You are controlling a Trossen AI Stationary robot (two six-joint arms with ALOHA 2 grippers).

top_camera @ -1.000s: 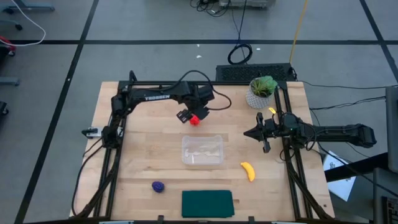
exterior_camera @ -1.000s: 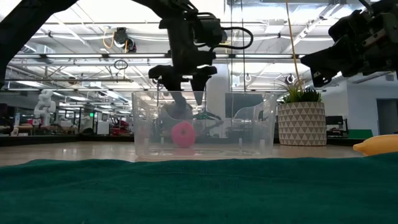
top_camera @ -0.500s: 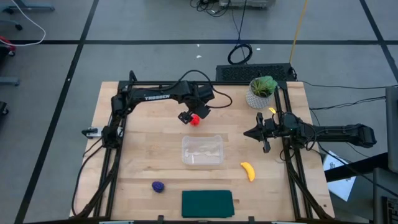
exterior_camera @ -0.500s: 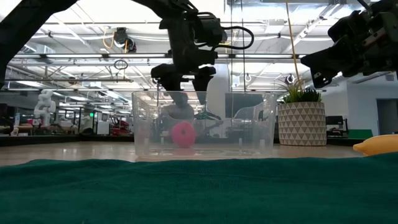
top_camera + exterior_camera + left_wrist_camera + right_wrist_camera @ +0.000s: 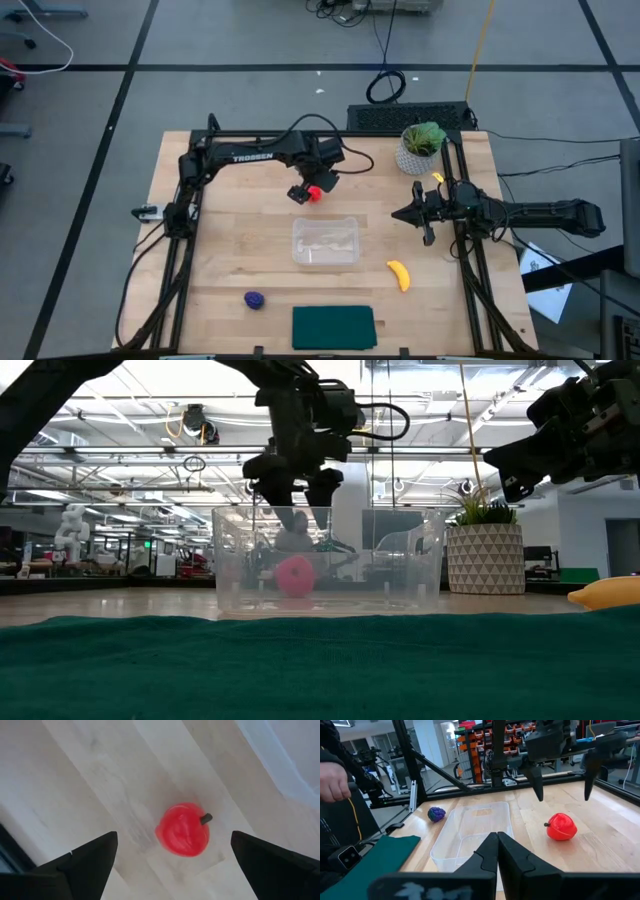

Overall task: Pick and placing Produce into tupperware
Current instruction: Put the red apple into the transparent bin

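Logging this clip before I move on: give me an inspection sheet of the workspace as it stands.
Surface: wooden table.
Job's things: clear tub empty; red apple, banana, purple lump all lie on the table.
Clutter: potted plant, green mat.
Grippers: left gripper open above the apple, apart from it; right gripper shut, waiting near the plant.
Cables: black cables on the floor.
Surroundings: a person's hand, shelving.

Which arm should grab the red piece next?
Left. Its tool hangs open right above the red piece, fingers on either side of it in the left wrist view. The right tool is shut and waits near the table's right edge, beyond the tupperware.
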